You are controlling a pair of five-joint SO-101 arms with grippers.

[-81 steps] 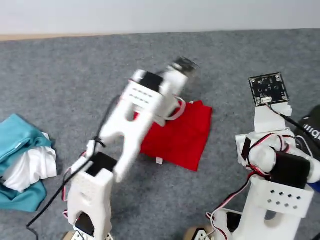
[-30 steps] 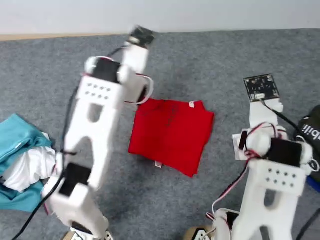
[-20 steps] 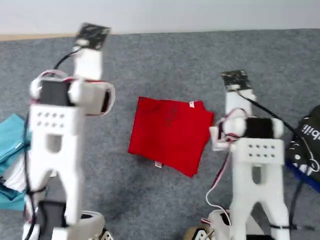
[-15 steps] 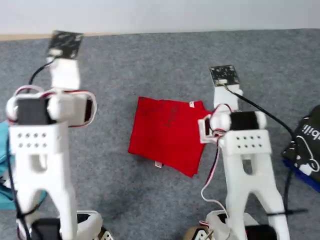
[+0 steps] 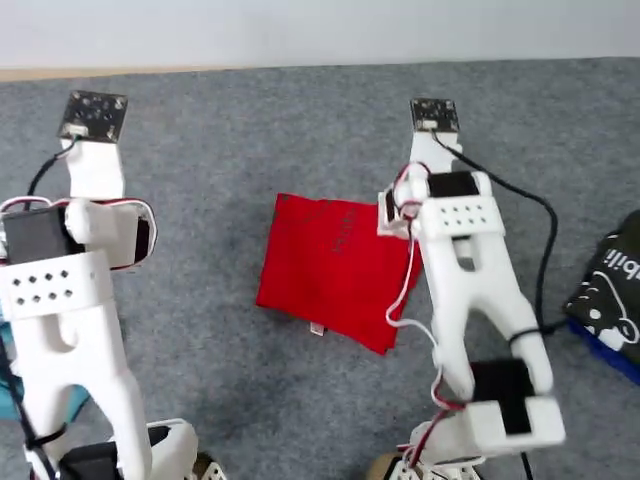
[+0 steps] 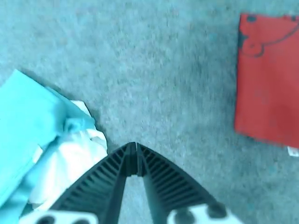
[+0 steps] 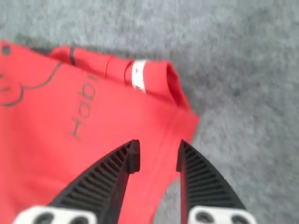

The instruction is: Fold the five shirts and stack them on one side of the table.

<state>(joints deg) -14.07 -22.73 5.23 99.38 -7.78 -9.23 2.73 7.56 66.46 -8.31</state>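
Grey counter [image 5: 300,110], red shirt [image 5: 335,270]: we feared our narrowly parted right end effector [image 7: 157,149] would snag one layer, undoing the fold.

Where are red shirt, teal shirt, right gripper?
red shirt [image 5: 335,270], high view, middle of folded cloth.
teal shirt [image 6: 28,116], left wrist view, flat panel.
right gripper [image 7: 157,148], right wrist view, between open fingertips.

Two white plastic arms [image 5: 62,330] with black servos [image 5: 500,385], red, white and black cables [image 5: 547,250], black ribbed fingers [image 6: 170,184].
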